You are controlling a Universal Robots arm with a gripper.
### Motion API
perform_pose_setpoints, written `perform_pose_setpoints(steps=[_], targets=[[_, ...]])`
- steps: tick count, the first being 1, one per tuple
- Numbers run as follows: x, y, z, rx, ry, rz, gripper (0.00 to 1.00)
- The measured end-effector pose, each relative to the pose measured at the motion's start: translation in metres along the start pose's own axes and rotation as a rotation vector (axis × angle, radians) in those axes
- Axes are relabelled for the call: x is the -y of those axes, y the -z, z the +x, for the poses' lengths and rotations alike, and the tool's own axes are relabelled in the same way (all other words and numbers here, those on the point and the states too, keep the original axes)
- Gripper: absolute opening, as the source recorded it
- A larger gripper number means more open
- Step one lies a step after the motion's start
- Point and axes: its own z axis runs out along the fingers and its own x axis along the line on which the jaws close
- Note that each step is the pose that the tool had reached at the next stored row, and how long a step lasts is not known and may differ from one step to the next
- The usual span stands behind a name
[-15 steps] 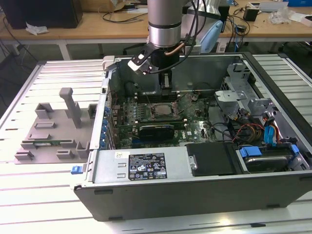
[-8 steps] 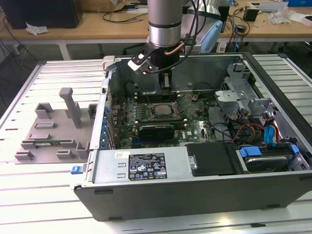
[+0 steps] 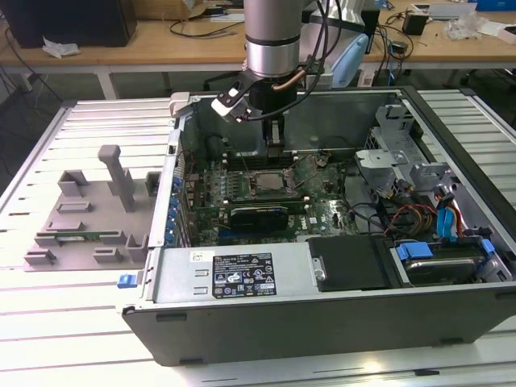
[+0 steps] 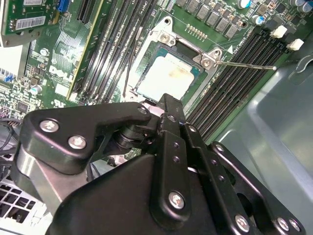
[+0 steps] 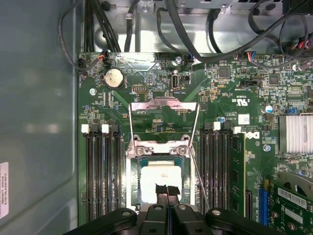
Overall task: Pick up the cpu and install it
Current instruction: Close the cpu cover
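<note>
The cpu [image 5: 164,178], a small silver-grey square chip, lies flat inside the motherboard socket [image 5: 133,181]; it also shows in the second wrist view [image 4: 168,78]. The socket's metal load plate [image 5: 164,117] is swung up and open, and its thin lever [image 4: 244,64] sticks out to the side. My gripper [image 5: 167,189] hangs just above the cpu's near edge with its two ribbed fingertips pressed together and nothing between them. In the exterior view the gripper [image 3: 276,143] reaches down into the open computer case [image 3: 242,322], over the socket [image 3: 266,179].
Memory slots [image 5: 102,171] flank the socket on both sides. A long black card [image 3: 258,216] lies across the board nearer the case front. Cables and a drive cage [image 3: 403,161] fill the exterior view's right. A grey plastic tray [image 3: 81,210] sits outside the case on the exterior view's left.
</note>
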Motion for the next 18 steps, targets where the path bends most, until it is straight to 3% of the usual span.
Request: perform_pose_setpoints(steps=[9, 18], targets=[[0.0, 0.0011, 0.0, -0.0001, 0.0, 0.0, 0.11], [-0.0009, 0.0258, -0.0004, 0.0001, 0.0, 0.0, 0.11]])
